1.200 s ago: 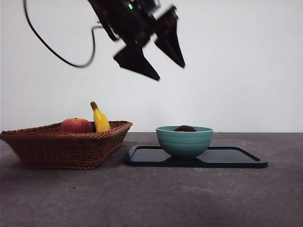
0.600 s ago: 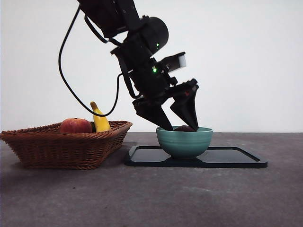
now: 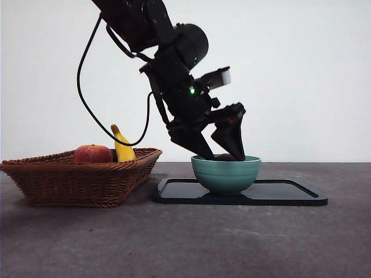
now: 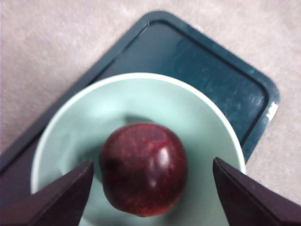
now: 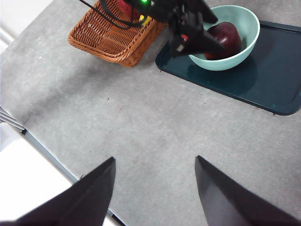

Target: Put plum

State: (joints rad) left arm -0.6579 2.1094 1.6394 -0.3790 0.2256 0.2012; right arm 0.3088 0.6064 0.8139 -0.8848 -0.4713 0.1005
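As the left tool (image 3: 223,156) dips into the teal bowl (image 3: 226,174), its jaws stand wide open on either side of the plum (image 4: 143,168) — gripping nothing yet. The fruit sits in the bowl on the dark tray (image 3: 290,194). A clean grasp likely means closing evenly around its middle. The right tool (image 5: 155,188) waits, open and empty, above the surface (image 5: 141,122).

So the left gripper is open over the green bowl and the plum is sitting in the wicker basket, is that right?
Not quite. The left gripper is open over the green bowl, but the plum lies in that bowl, not the wicker basket. The left wrist view shows it.
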